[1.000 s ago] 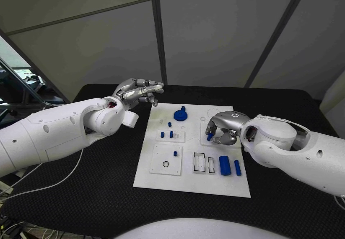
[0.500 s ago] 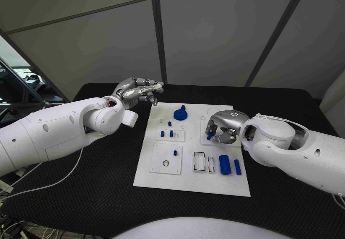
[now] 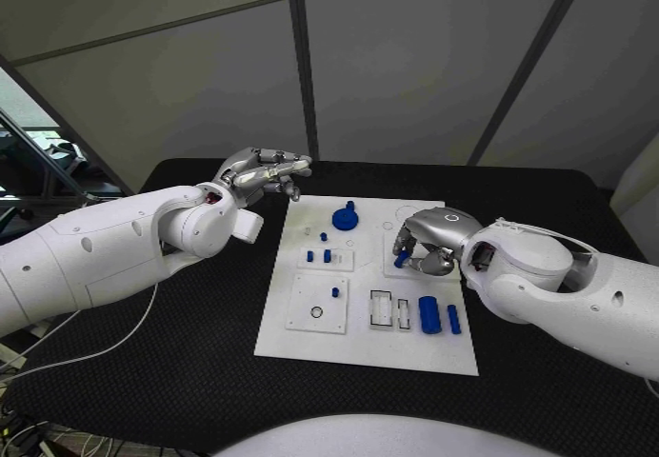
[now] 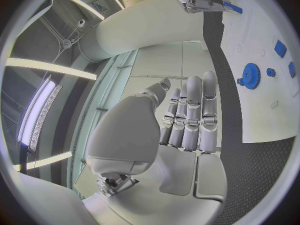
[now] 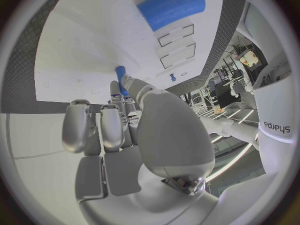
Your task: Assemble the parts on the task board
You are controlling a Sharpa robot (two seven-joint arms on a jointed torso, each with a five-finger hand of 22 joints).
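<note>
The white task board (image 3: 360, 347) lies in the middle of the black table. My right hand (image 3: 429, 243) hovers over the board's right middle and pinches a small blue peg (image 3: 401, 255) that points down at the board; the right wrist view shows this peg (image 5: 120, 76) between thumb and finger, close above the board (image 5: 94, 40). My left hand (image 3: 261, 174) is raised beyond the board's far left corner, its fingers (image 4: 187, 110) stretched out side by side and holding nothing. A blue gear (image 3: 345, 219) sits at the board's far end.
Two small blue pegs (image 3: 319, 256) stand left of centre on the board. A thick blue cylinder (image 3: 429, 316) and a slimmer one (image 3: 453, 320) lie near its right front. A white inset plate (image 3: 317, 305) with a ring sits front left. Black table surrounds the board.
The right hand with the peg has crept a touch toward the board's far side. The left hand stays where it was.
</note>
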